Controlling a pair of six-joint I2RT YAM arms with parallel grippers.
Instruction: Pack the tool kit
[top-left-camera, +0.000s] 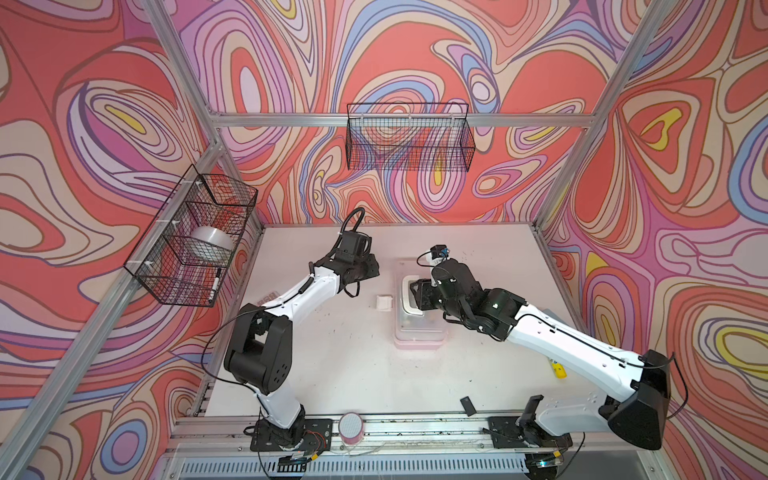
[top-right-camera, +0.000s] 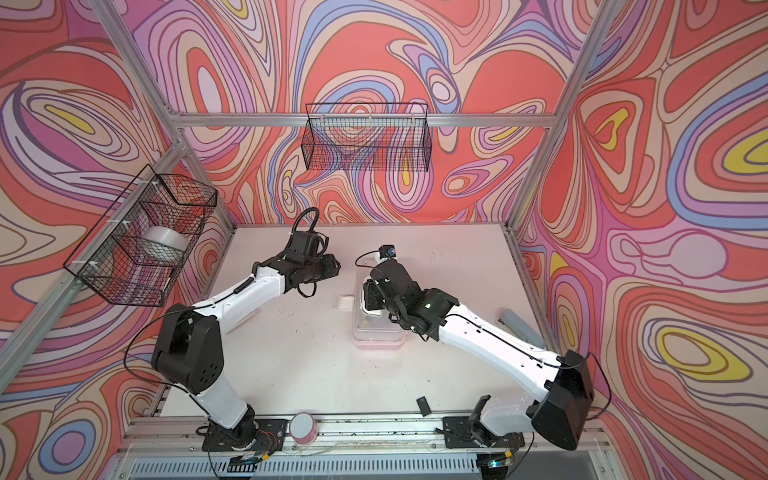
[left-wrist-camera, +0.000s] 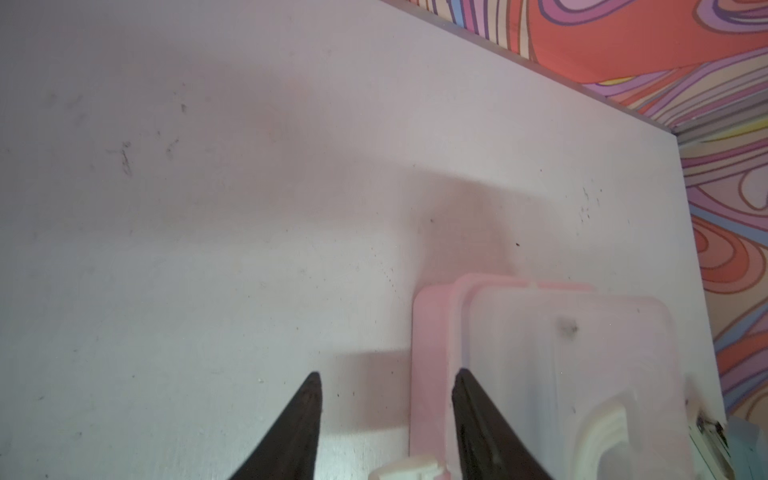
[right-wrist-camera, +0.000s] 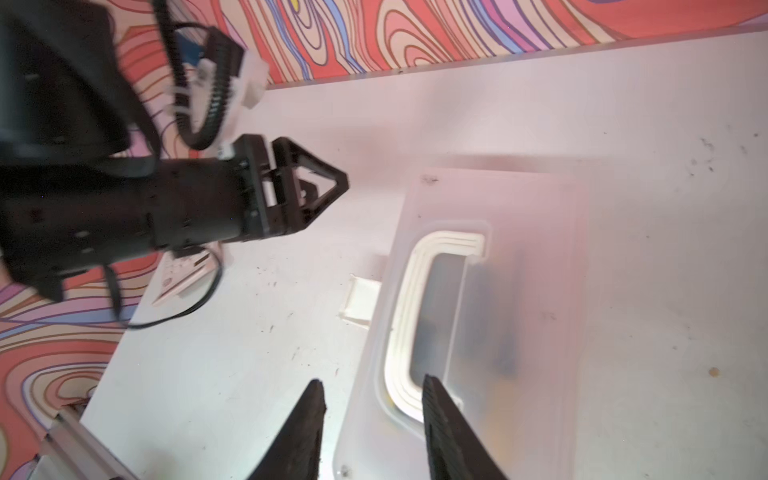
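frosted plastic lid (right-wrist-camera: 528, 257), pink plastic box (left-wrist-camera: 430, 353), scuffed, perhaps matt, table (left-wrist-camera: 166, 249)

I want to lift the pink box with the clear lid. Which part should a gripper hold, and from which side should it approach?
Probably the white handle on the clear lid, approached from above. It lies flat on top of the pink box, and its long bar has an opening beside it, so one finger could go inside and one outside.
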